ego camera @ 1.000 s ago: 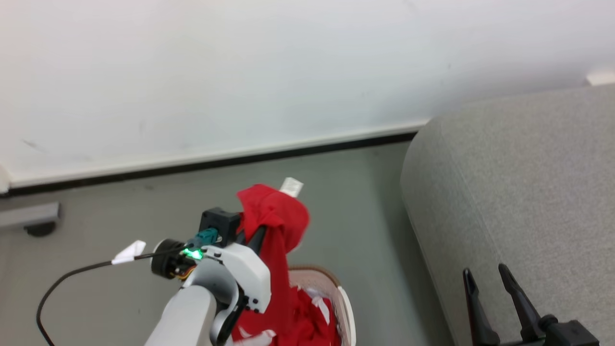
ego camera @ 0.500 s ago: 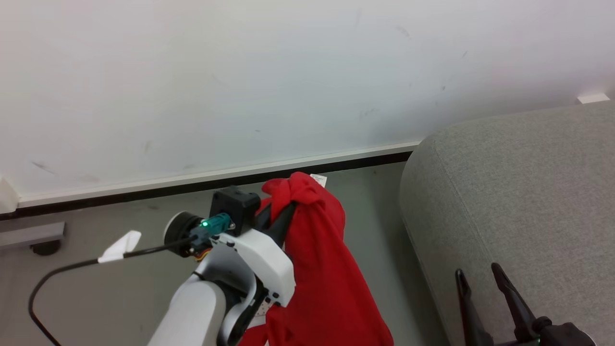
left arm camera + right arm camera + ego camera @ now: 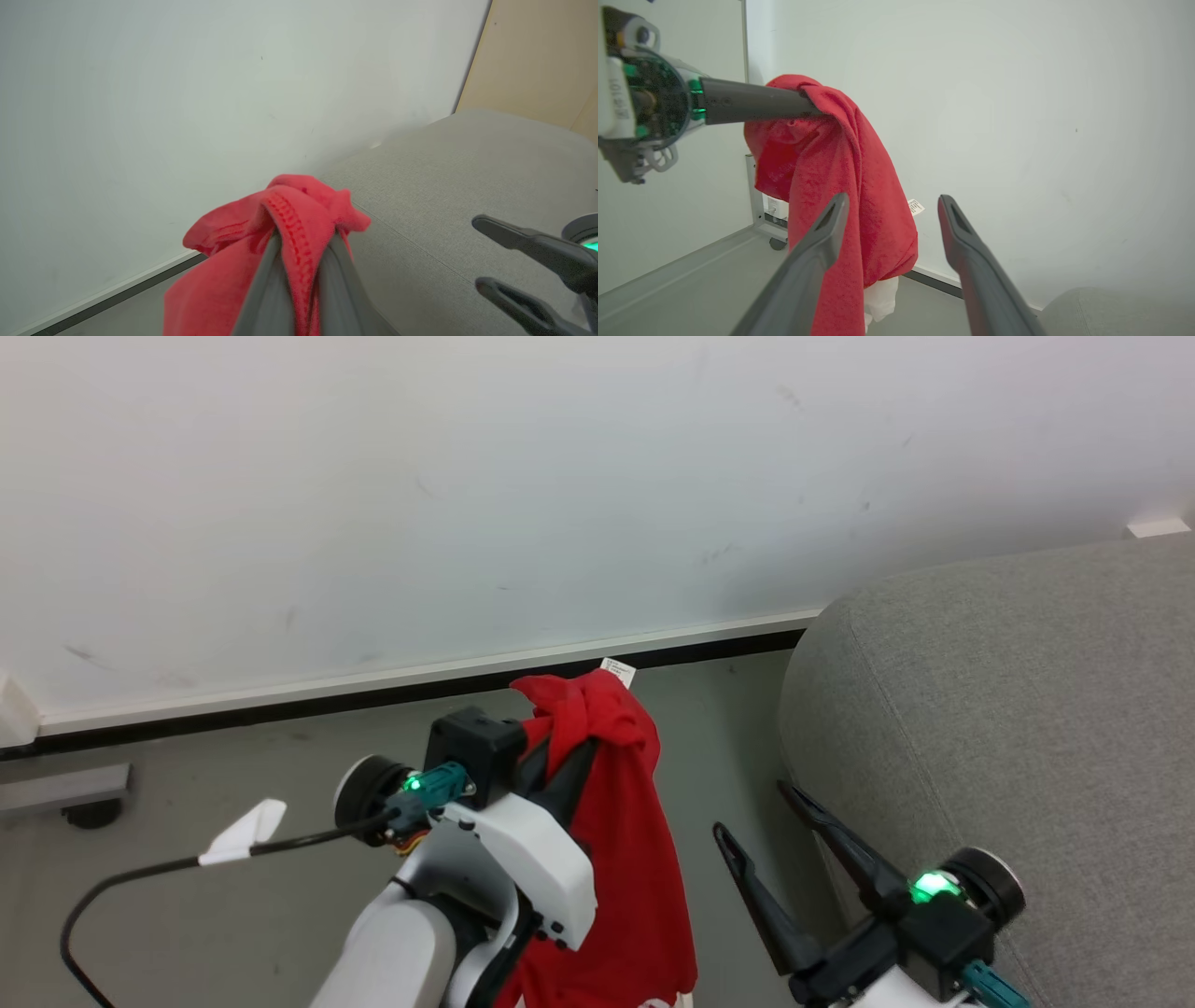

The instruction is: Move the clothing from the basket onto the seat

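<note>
Left gripper (image 3: 571, 751) clamped on bright red fabric garment (image 3: 639, 868), which hangs mid-scene, long axis vertical. Large light grey upholstered sofa (image 3: 1027, 709) is to its right, near, not touching. Right gripper (image 3: 752, 807) spread wide, empty, in between. Next carry: rightward.

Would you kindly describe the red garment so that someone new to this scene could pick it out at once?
Find the big grey sofa on the right; just left of its rounded end, the left gripper is raised before the white wall. The garment hangs from its shut fingers in a long drape, the one bright red thing there, with a small white label at its top.
</note>
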